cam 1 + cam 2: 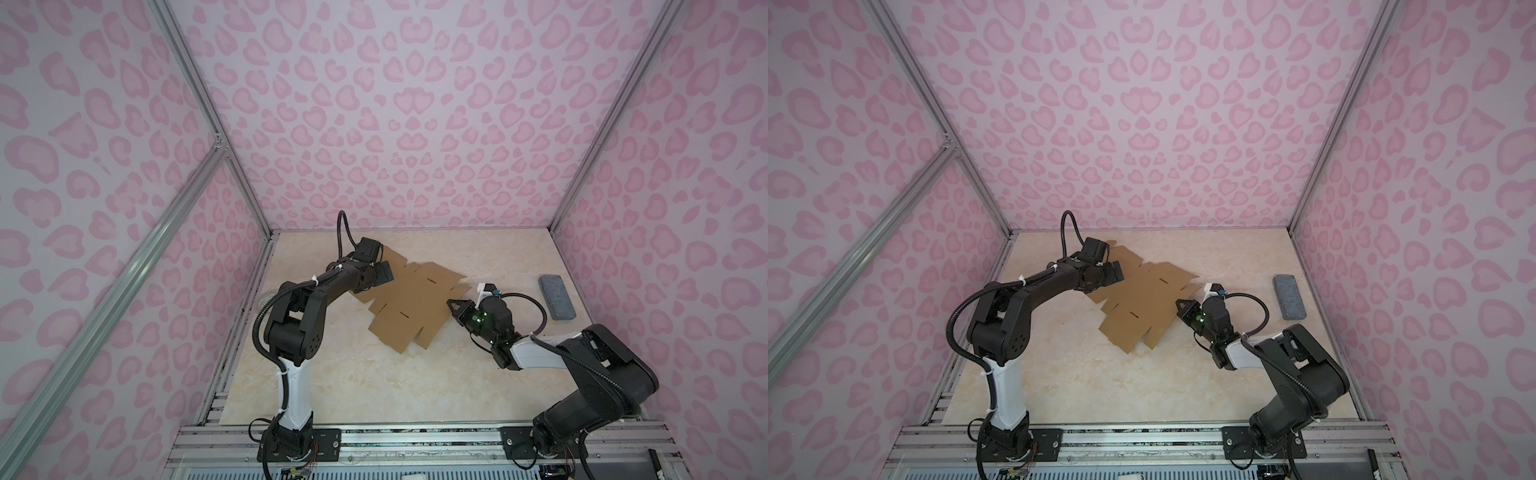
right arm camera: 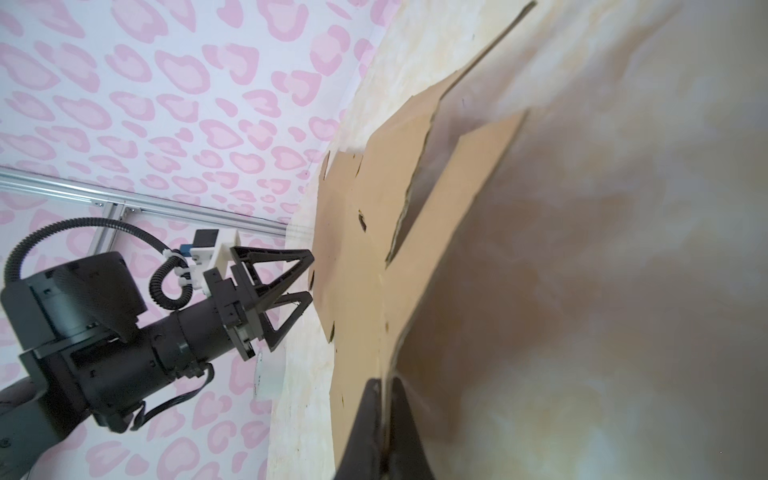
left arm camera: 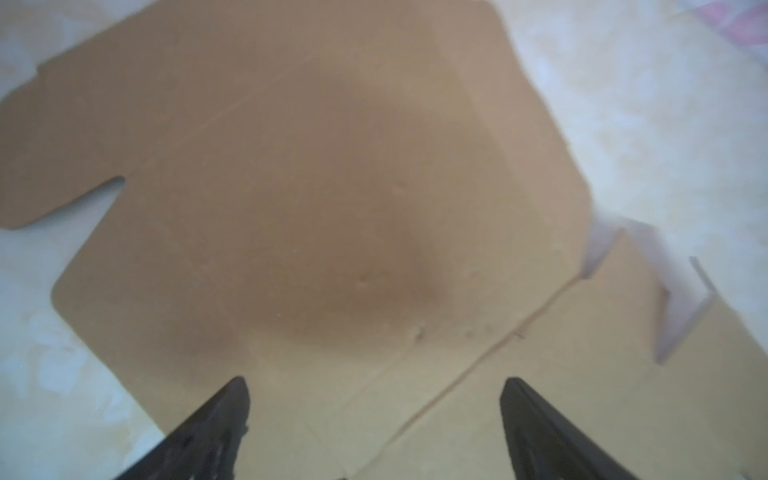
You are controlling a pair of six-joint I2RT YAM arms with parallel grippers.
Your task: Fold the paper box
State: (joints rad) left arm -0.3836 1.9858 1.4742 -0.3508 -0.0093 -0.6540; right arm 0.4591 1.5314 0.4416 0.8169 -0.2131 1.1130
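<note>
Pinching edge of flat brown creased paper box (image 1: pixel 409 309): right pincer (image 2: pixel 386 382)

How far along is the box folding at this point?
Done: nothing folded yet; the paper box lies as a flat sheet on the table. In hand: the right gripper is shut on one edge flap, raised slightly; the left gripper hangs open over the sheet. Left: every wall and the lid.

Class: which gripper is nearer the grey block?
Right. The right gripper pinches the paper box edge facing the grey block; the left gripper is over its far end.
</note>
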